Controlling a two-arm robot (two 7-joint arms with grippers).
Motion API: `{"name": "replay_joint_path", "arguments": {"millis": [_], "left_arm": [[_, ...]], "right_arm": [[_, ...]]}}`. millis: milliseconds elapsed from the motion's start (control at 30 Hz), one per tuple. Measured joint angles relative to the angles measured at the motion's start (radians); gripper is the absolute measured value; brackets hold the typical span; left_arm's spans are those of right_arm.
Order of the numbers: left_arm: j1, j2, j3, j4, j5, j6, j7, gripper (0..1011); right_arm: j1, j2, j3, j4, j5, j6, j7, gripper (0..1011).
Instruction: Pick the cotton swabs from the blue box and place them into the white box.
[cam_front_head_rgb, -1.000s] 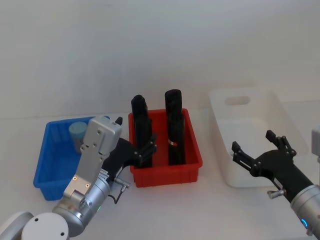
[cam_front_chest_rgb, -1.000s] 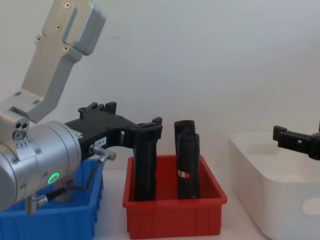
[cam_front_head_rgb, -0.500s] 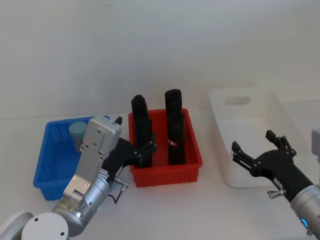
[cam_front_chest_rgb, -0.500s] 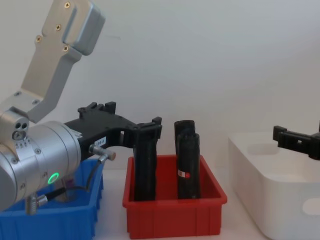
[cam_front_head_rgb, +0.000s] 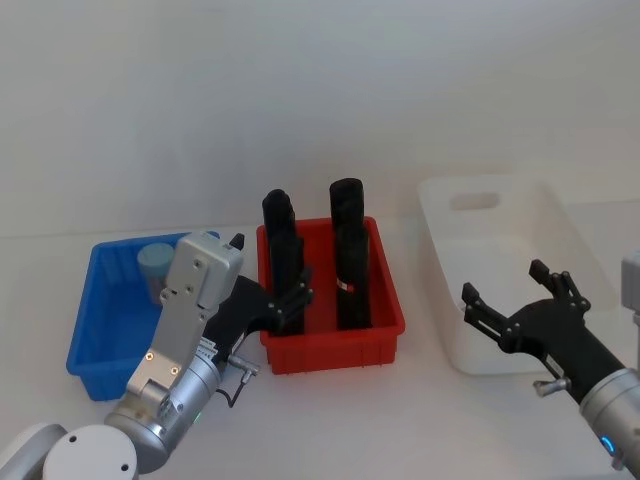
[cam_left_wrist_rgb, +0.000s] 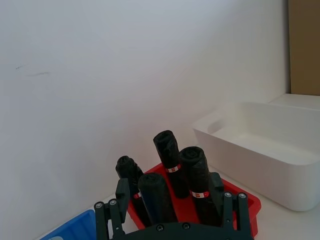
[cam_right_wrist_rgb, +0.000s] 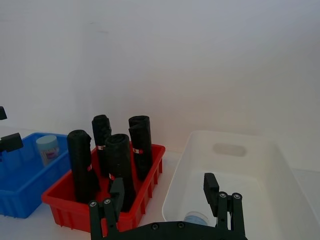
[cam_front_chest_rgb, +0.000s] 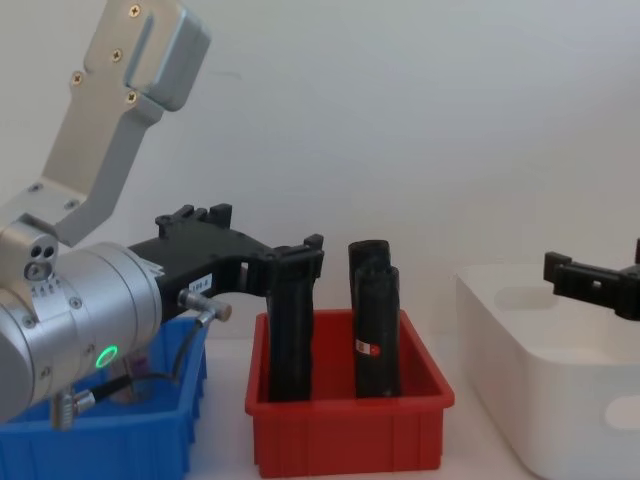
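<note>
Hardly a twitch since: left gripper (cam_left_wrist_rgb: 169, 187) and right gripper (cam_front_head_rgb: 505, 285) gape empty, while the blue box's (cam_front_head_rgb: 85, 335) swab tub (cam_front_head_rgb: 153, 262) looks light and slick, best gripped mid-body

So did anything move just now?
Nothing you can see. The left gripper is open beside the red bin, the right gripper is open at the near end of the white box, and a cotton swab tub sits in the blue box, all same as before.
</note>
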Motion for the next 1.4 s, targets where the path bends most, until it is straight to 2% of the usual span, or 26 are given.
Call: {"name": "replay_joint_path", "arguments": {"millis": [267,567,833,1067,1400], "left_arm": [[0.000,0.000,0.000,0.000,0.000,0.000,0.000,1004],[0.000,0.000,0.000,0.000,0.000,0.000,0.000,1004],[0.000,0.000,0.000,0.000,0.000,0.000,0.000,1004],[0.000,0.000,0.000,0.000,0.000,0.000,0.000,1004],[0.000,0.000,0.000,0.000,0.000,0.000,0.000,1004]], "right_arm": [[0.027,-0.009,0.001,0.031,0.000,-0.003,0.038,1002],[0.077,-0.024,-0.001,0.088,-0.012,-0.005,0.110,1002],[0.173,-0.060,-0.011,0.204,-0.042,-0.018,0.210,1002],[0.253,-0.092,-0.019,0.308,-0.067,-0.035,0.273,1002],[0.401,-0.152,-0.038,0.516,-0.108,-0.077,0.359,1002]]}}
